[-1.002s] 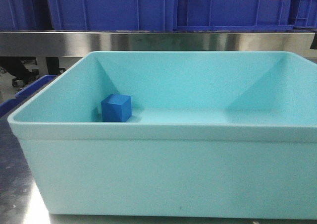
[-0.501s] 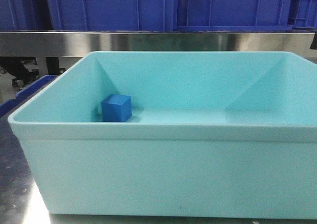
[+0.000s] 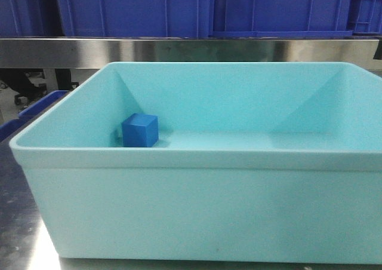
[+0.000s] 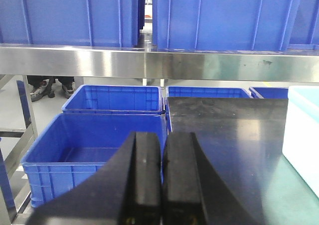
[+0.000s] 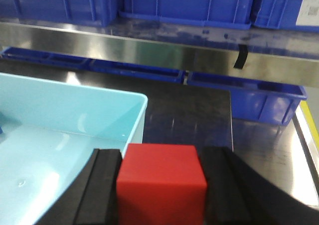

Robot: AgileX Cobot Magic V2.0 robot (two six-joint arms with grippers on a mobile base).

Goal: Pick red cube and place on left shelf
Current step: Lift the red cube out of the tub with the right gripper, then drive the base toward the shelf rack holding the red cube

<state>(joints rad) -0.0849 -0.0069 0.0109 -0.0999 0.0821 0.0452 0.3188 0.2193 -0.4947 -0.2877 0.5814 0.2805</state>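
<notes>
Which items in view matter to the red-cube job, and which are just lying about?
Job: red cube, gripped by right gripper; steel shelf, probably the target.
Lying about: blue cube inside teal bin; blue crates; left gripper, shut, empty.

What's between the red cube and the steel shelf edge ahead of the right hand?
In the right wrist view, only bare dark tabletop and low blue trays lie between red cube and steel shelf edge.
</notes>
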